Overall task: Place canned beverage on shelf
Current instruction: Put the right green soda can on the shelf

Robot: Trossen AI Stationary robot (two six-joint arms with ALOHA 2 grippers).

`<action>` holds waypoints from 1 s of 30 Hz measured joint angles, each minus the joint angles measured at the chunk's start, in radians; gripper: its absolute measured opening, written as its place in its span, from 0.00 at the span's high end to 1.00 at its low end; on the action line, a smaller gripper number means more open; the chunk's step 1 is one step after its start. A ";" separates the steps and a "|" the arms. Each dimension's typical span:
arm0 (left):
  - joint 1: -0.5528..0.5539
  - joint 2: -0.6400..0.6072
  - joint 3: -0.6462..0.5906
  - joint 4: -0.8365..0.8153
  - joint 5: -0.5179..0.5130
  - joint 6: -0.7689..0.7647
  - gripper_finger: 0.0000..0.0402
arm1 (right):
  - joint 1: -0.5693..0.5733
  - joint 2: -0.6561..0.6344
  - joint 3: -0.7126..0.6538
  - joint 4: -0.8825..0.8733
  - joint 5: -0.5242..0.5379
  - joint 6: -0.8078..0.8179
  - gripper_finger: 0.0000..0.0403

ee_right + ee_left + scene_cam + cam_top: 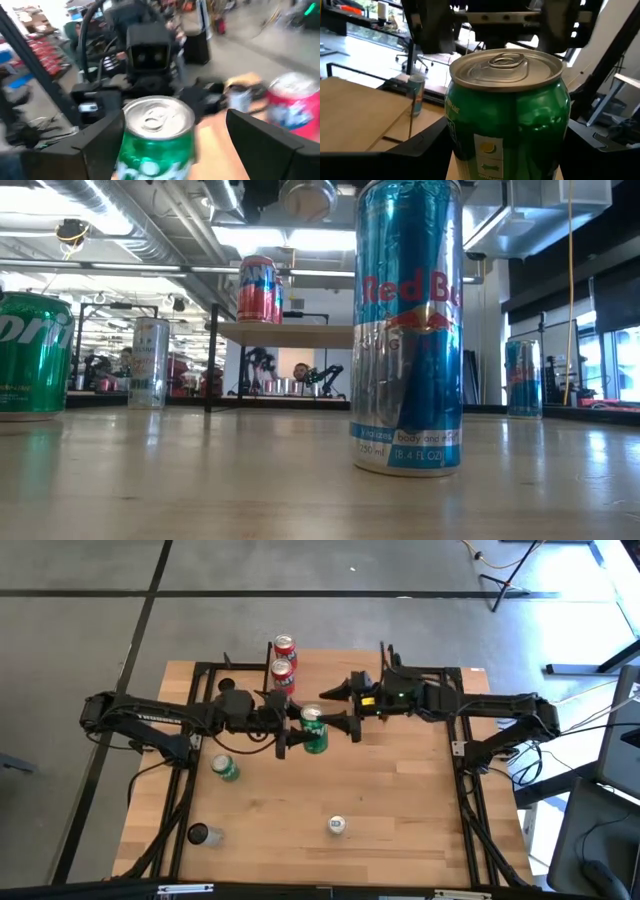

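A green can (pixel 313 730) stands upright between the fingers of my left gripper (pixel 300 732), which reaches in from the left and is shut on it. It fills the left wrist view (pixel 507 115). My right gripper (pixel 328 707) comes from the right and is open. Its fingers stand on either side of the same can (pixel 155 135) with gaps showing. The shelf (pixel 300 333) stands at the far middle with a red can (pixel 257 290) on its top. The high view shows two red cans (pixel 285 648) (pixel 282 675) there. My left gripper pinches the green can's side wall (pixel 454 140) between its two fingers (pixel 427 145), below the rim. The fingers come in about level from the table's left. The can is upright, top up. Its base is clear of the table.
A tall blue can (pixel 407 330) stands near the front middle (pixel 337 825). Another green can (pixel 225 768) is at the left and a dark can (pixel 200 833) at the near left. A silver can (pixel 150 363) and a blue can (pixel 522 377) stand farther back.
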 joint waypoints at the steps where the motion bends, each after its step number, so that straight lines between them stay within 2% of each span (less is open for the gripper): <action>1: 0.000 0.003 0.000 0.009 -0.004 -0.001 0.37 | 0.000 0.010 0.000 -0.001 -0.021 0.014 0.17; 16: -0.001 0.002 0.000 0.036 0.019 0.004 0.37 | 0.026 0.088 -0.001 0.090 -0.070 0.038 0.17; 22: -0.001 0.001 0.000 0.044 0.013 0.007 0.37 | 0.026 0.088 -0.001 0.107 -0.071 0.031 0.34; 24: -0.001 0.001 0.000 0.044 0.005 0.003 0.34 | 0.026 0.088 -0.001 0.104 -0.071 0.031 0.34; 30: -0.001 -0.007 0.002 0.013 0.011 -0.003 0.15 | 0.026 0.082 -0.002 0.096 -0.040 -0.028 0.34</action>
